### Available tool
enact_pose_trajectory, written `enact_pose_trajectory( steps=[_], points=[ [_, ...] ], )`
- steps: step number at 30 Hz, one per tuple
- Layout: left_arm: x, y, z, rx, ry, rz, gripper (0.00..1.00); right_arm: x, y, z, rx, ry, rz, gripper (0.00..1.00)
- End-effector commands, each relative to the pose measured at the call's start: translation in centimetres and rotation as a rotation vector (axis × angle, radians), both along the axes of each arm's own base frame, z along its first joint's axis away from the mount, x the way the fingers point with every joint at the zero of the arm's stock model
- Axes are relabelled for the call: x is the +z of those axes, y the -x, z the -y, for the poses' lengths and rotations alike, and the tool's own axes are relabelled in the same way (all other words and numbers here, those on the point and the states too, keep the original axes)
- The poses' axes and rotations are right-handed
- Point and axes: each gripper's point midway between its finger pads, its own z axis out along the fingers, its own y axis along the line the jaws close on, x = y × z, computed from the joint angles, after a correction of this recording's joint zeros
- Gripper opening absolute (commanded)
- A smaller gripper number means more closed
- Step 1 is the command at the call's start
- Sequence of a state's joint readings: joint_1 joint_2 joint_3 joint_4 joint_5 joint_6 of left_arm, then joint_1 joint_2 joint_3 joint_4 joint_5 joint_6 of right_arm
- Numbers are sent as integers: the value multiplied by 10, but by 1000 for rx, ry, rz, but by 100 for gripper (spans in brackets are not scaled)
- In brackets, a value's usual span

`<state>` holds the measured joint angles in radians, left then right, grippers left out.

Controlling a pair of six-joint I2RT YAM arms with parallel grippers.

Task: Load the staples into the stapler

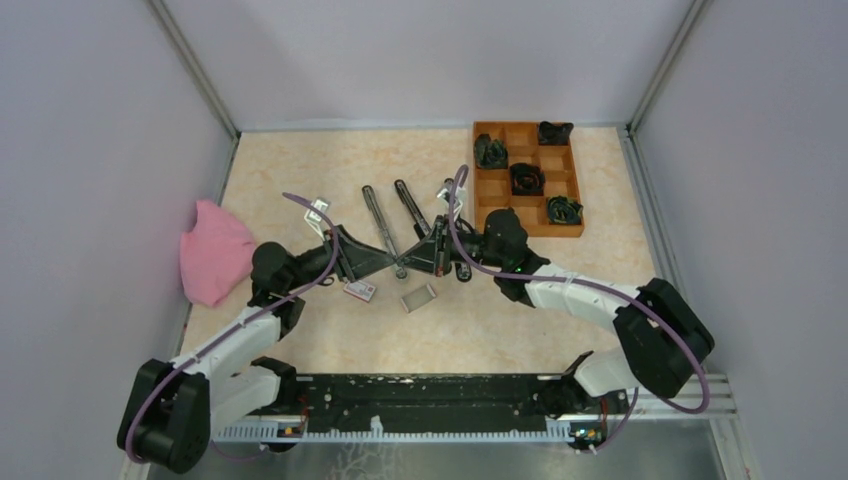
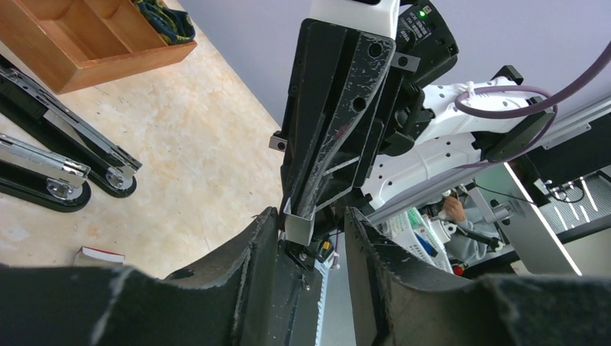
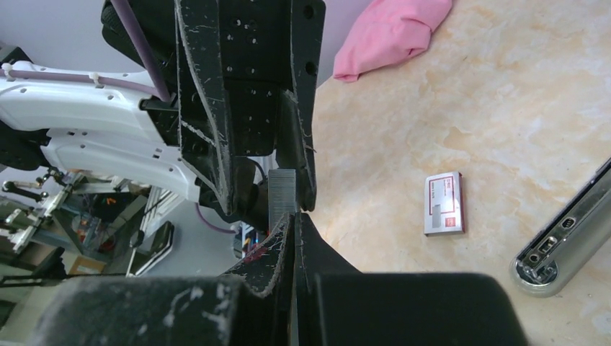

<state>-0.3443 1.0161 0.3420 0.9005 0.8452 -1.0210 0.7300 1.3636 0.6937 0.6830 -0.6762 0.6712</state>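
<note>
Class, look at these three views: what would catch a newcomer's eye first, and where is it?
At the centre, the two arms meet tip to tip: the right pincer is shut on the staples, which sit inside the open left pincer. Just beyond them lies the opened stapler; a pink cloth sits far left.

surface [image 1: 300,170]: beige marble pattern
cloth [image 1: 215,252]: plain pink
tray [image 1: 492,190]: orange-brown wood
stapler [image 1: 378,218]: black, with silvery metal
staples [image 3: 282,198]: silvery-grey, finely ribbed
staple box [image 3: 443,203]: white and red
</note>
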Motion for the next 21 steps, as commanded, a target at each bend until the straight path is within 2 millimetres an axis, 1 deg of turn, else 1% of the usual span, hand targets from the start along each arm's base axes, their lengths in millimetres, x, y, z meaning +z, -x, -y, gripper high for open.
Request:
enact_pose_trajectory(
  steps=[1, 12, 19, 21],
  points=[
    [7, 5, -1, -18, 20, 43, 43, 18, 1, -2, 27, -64, 52, 0],
    [7, 5, -1, -17, 28, 39, 32, 17, 2, -3, 42, -71, 43, 0],
    [5, 2, -2, 8, 23, 23, 25, 15, 1, -3, 30, -65, 42, 0],
    [4, -1, -3, 26, 18, 11, 24, 14, -2, -2, 13, -53, 50, 4]
  ],
)
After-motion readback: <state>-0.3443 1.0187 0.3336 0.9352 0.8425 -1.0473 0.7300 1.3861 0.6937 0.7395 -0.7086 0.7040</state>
